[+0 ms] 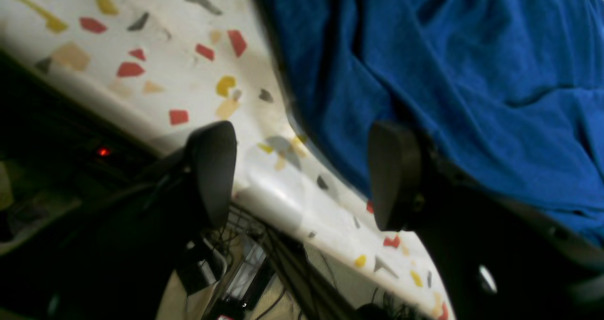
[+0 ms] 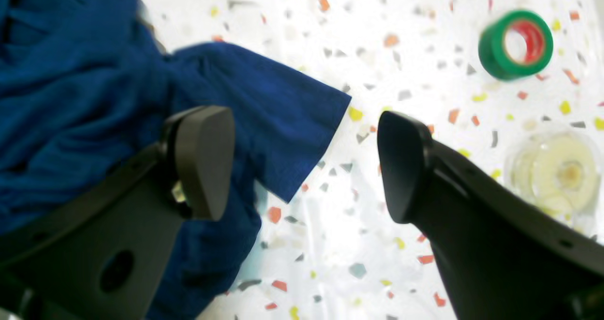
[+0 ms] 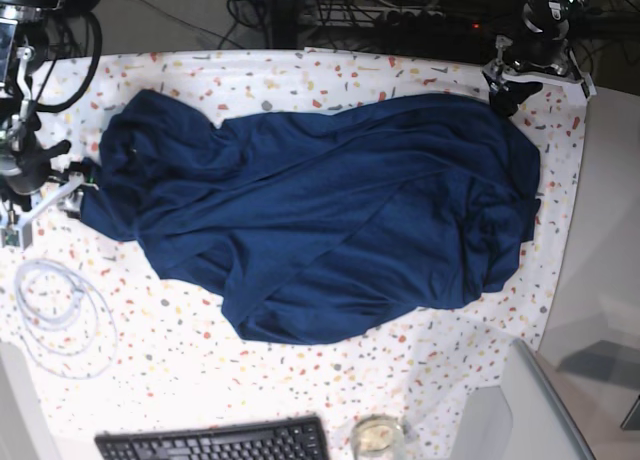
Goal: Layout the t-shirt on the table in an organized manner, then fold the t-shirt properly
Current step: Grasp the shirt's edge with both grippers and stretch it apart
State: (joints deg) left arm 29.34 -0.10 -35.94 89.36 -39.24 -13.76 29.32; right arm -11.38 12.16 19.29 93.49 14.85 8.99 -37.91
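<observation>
The dark blue t-shirt [image 3: 330, 210] lies spread but wrinkled across the speckled table [image 3: 200, 370]. My right gripper [image 2: 302, 164] is open above one sleeve [image 2: 278, 117], which lies flat on the table; nothing is held between its fingers [image 2: 203, 159]. In the base view this gripper [image 3: 62, 175] is at the shirt's left end. My left gripper [image 1: 302, 173] is open at the table's edge [image 1: 278, 202], one finger [image 1: 394, 176] over the shirt's border [image 1: 424, 74] and the other beyond the edge. In the base view it [image 3: 510, 90] is at the shirt's top right corner.
A green tape roll [image 2: 515, 44] and a clear round item [image 2: 559, 173] sit on the table right of the sleeve. A white cable coil [image 3: 55, 300], a black keyboard [image 3: 215, 442] and a small glass [image 3: 377, 435] lie toward the front. Cables hang below the table edge [image 1: 264, 263].
</observation>
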